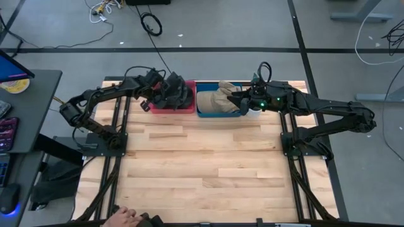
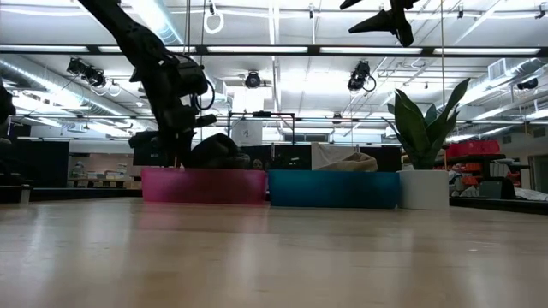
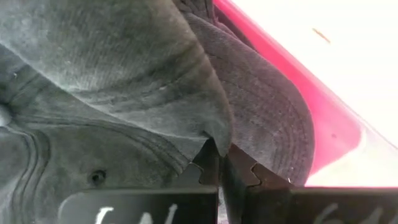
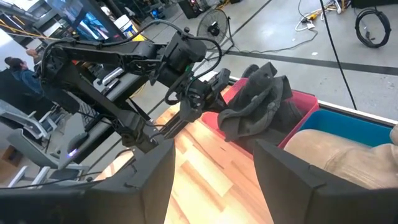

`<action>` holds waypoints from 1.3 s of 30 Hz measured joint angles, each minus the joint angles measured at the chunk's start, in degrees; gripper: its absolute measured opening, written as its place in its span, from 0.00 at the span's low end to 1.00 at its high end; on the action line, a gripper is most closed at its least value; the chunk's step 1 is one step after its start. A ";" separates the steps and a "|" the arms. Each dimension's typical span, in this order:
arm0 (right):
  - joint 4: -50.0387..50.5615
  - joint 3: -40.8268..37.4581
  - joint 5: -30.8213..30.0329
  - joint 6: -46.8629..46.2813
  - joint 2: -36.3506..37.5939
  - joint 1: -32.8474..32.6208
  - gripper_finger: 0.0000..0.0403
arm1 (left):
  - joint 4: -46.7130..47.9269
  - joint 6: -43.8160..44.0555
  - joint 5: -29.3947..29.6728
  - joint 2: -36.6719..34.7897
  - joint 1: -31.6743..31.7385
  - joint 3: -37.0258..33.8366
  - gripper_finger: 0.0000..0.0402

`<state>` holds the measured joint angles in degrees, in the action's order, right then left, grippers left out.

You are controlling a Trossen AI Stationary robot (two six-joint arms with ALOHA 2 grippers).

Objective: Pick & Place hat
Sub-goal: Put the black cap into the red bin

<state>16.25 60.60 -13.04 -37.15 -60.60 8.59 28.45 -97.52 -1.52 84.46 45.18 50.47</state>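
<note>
On the wooden counter [image 1: 202,170], our left gripper [image 3: 219,163] is clenched on the dark hat [image 1: 173,93] over the red bin [image 1: 172,108]; our right gripper [image 4: 214,163] hangs released above the blue bin [image 1: 218,112].

Free passage: the bare tabletop [image 1: 202,167] ahead of both bins. Obstructions at the far edge: red bin [image 1: 172,108] heaped with dark hats [image 1: 173,93], where my left jaws are buried; blue bin [image 1: 218,112] with tan hats [image 1: 218,99]; a potted plant [image 2: 424,162] just beside it.
</note>
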 joint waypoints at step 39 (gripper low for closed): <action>0.07 0.00 0.04 -0.57 0.00 0.01 0.54 | -4.67 23.97 10.95 -3.37 -8.16 -0.14 0.31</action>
<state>16.32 60.60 -12.99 -37.71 -60.60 8.60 23.79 -73.56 9.42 81.09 37.01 50.33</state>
